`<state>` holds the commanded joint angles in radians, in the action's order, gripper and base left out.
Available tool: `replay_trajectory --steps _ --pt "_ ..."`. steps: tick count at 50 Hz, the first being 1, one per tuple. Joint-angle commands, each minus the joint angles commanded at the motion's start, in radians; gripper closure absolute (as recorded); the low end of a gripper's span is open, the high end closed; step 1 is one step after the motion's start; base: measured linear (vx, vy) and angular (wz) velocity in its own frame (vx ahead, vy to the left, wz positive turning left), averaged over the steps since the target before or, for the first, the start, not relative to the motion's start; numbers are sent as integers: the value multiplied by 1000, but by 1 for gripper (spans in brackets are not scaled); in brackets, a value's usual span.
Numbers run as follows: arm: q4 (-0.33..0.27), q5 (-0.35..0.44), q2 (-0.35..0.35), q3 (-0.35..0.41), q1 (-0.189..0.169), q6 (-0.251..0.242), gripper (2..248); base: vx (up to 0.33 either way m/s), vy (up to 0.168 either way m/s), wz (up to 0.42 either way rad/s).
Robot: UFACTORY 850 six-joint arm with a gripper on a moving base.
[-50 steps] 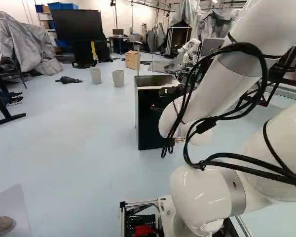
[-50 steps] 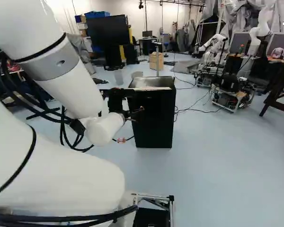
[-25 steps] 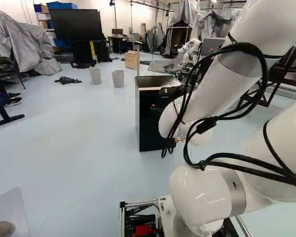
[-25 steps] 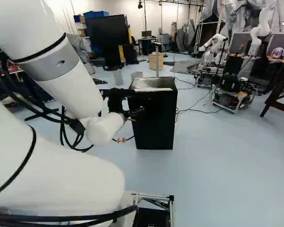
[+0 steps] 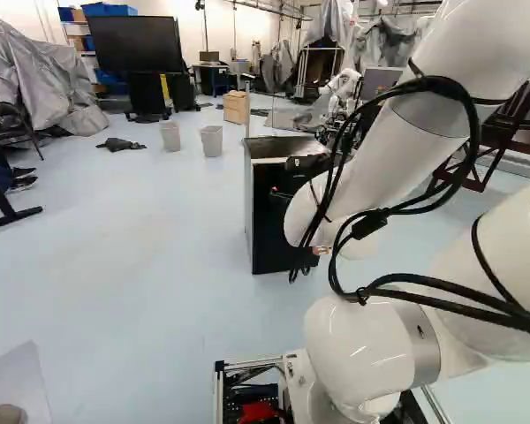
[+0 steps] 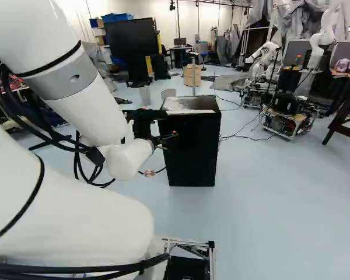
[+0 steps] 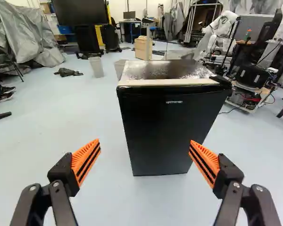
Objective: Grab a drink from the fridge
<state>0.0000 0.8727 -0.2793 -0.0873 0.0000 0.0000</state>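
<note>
The black gripper (image 6: 157,140) shows in the right base view in front of the fridge's left side. In the wrist view the gripper (image 7: 145,157) stands wide open, with nothing between its orange pads. A small black fridge (image 7: 166,127), its door closed, stands on the floor ahead of the gripper, apart from the fingers; its top is shiny with a pale front edge. The fridge (image 6: 192,151) is also behind the gripper in the right base view. No drink is visible.
Two grey bins (image 5: 211,141) and a wooden box (image 5: 236,107) stand beyond the fridge. Another robot (image 6: 289,114) stands on a wheeled base at the right. A dark-red frame (image 6: 347,114) is farther right. A table leg (image 5: 9,208) stands at the far left.
The base has moved: the fridge appears slightly larger and lower, and shifted a little to the right in both base views. My arm keeps its pose above its lowest joint.
</note>
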Motion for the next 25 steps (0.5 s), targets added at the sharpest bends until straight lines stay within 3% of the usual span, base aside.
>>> replay_trajectory --steps 25 --pt "0 0 0 0 0 0 3 59 44 -13"
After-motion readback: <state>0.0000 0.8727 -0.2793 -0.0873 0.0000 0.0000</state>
